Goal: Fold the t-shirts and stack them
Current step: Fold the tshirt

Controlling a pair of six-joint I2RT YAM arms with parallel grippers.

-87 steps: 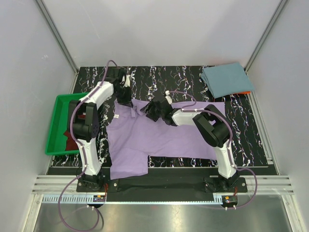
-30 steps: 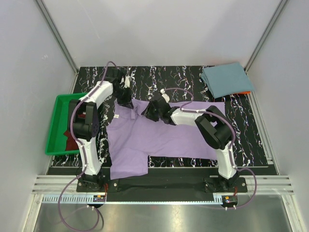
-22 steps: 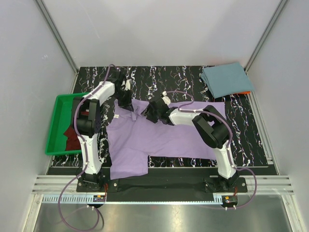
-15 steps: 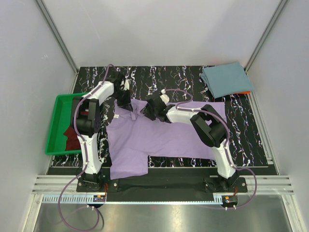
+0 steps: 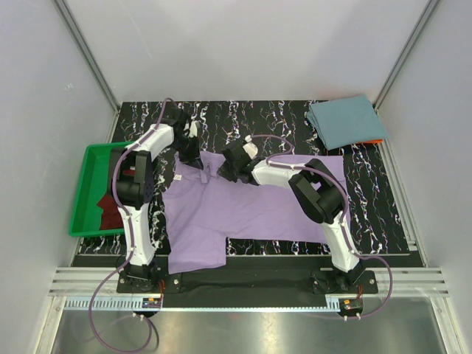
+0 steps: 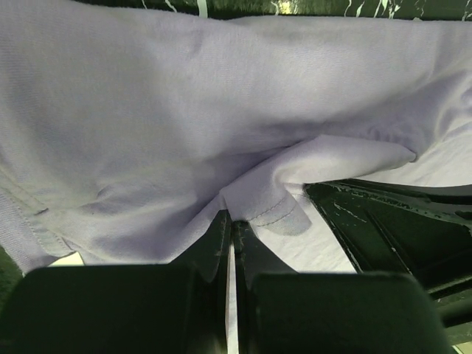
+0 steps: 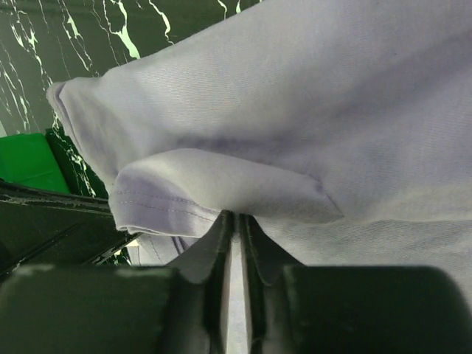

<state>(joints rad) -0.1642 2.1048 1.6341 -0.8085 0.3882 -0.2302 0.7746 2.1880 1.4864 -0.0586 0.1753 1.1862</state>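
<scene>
**A:** Progress?

**B:** Roughly a third, I judge. The teal-blue shirt (image 5: pixel 345 122) is folded and sits at the far right. The lavender shirt (image 5: pixel 243 210) is on the middle of the table (image 5: pixel 383 214), its far side folded in. The maroon shirt (image 5: pixel 110 210) is heaped in the green tray (image 5: pixel 82 188) on the left.

**A:** Your claws?

**B:** Both are at the lavender's far edge, by the collar. My left claw (image 6: pixel 231 221) is clamped on a pinch of cloth. My right claw (image 7: pixel 236 217) is pressed together on a fold. One fold made so far, and the stacking remains.
</scene>
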